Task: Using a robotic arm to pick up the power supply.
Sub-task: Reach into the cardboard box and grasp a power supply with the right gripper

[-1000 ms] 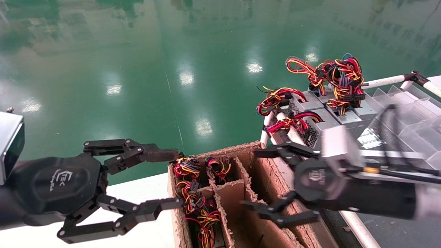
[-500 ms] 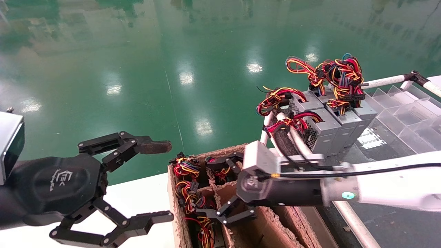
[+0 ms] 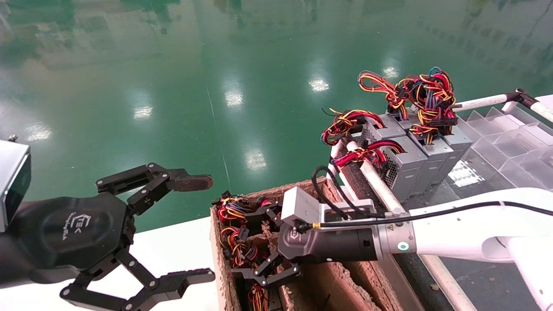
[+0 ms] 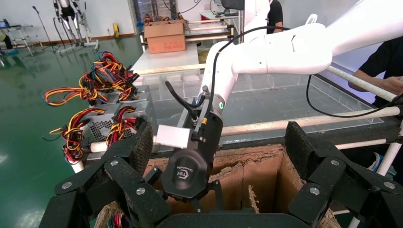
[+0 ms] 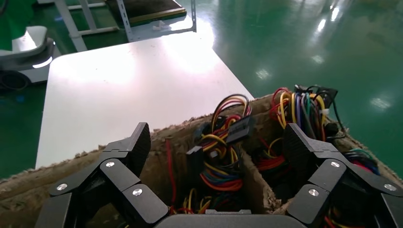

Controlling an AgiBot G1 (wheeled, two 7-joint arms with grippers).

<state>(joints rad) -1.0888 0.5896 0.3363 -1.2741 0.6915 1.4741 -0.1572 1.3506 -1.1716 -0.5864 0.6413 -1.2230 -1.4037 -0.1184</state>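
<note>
The robotic arm, my white right arm (image 3: 453,235), reaches left over a torn cardboard box (image 3: 302,188). Its gripper (image 3: 242,244) is open and hangs just above the wire bunch (image 3: 235,250) of a power supply standing in the box's left compartment. That unit's grey case is hidden in the box. In the right wrist view the open gripper (image 5: 216,152) straddles the red, yellow and black wires (image 5: 221,159) and their black connectors without touching them. My left gripper (image 3: 211,228) hovers open just left of the box, holding nothing.
Several more grey power supplies (image 3: 410,160) with wire bunches stand on a white-tube rack (image 3: 380,185) behind the box, also in the left wrist view (image 4: 121,107). Clear plastic bins (image 3: 510,142) lie to the right. A white table (image 3: 181,246) carries the box; green floor lies beyond.
My right arm swept left from the box's right compartments to the wire-filled left ones and dropped lower. My left gripper drew back slightly left and opened wider.
</note>
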